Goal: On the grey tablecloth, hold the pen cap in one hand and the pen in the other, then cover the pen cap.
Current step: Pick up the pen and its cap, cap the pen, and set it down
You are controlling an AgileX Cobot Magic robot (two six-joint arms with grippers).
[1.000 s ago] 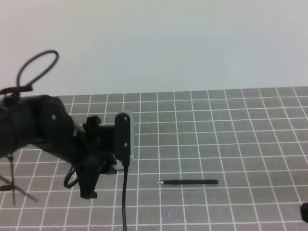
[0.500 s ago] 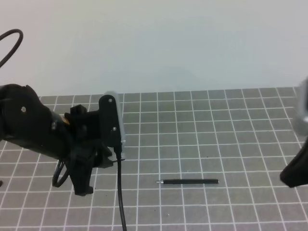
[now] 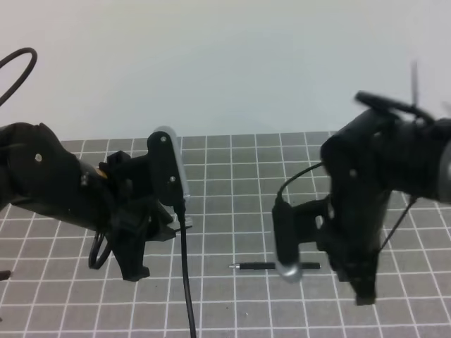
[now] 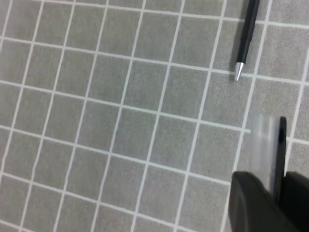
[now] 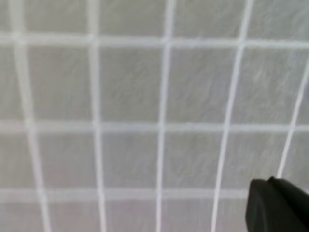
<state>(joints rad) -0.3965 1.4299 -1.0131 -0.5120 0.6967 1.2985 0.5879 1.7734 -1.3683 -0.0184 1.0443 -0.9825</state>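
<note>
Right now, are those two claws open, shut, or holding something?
Left gripper: holding the pen cap.
Right gripper: cannot tell; the pen lies untouched on the cloth.

Background noted in the exterior high view: one plain pale backdrop (image 3: 225,63).

The backdrop is seen across the whole upper part of the frame, from the left edge to the right. It is off-white to faint grey-green, evenly lit, and unmarked. Its lower boundary runs roughly level across the view. A small dark sliver (image 3: 3,274) is recorded at the far left edge, low down; it is possibly part of a stand, but too little is shown to identify it.
</note>
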